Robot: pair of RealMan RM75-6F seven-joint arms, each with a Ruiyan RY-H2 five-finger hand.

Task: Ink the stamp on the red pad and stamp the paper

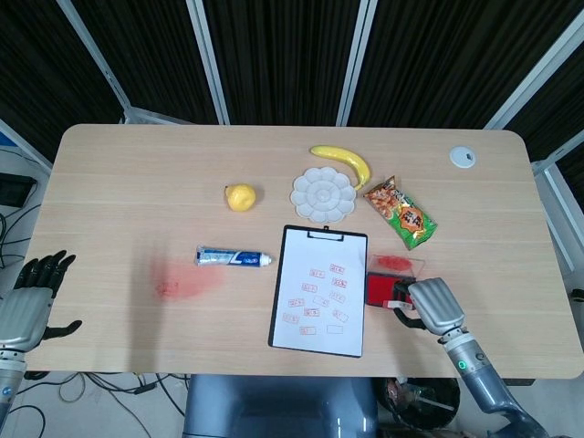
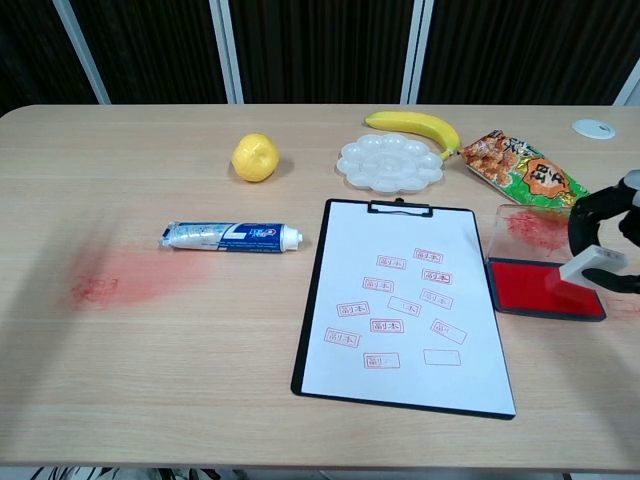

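Observation:
My right hand (image 1: 431, 307) (image 2: 586, 212) holds the white stamp (image 1: 395, 302) (image 2: 592, 268) over the right part of the red ink pad (image 1: 380, 290) (image 2: 525, 285). The stamp's red base is tilted toward the pad; I cannot tell whether it touches. The pad's clear lid (image 2: 545, 228), smeared red, stands open behind it. Just left of the pad is the paper (image 1: 320, 292) (image 2: 400, 300) on a black clipboard, carrying several red stamp marks. My left hand (image 1: 27, 306) hangs with fingers spread over the table's left front corner, holding nothing.
A toothpaste tube (image 1: 234, 258) (image 2: 232, 236) lies left of the clipboard, beside a red smear (image 1: 182, 281) on the table. Behind the clipboard are a lemon (image 1: 241, 196), a white palette (image 1: 323, 193), a banana (image 1: 345, 161) and a snack bag (image 1: 401, 213).

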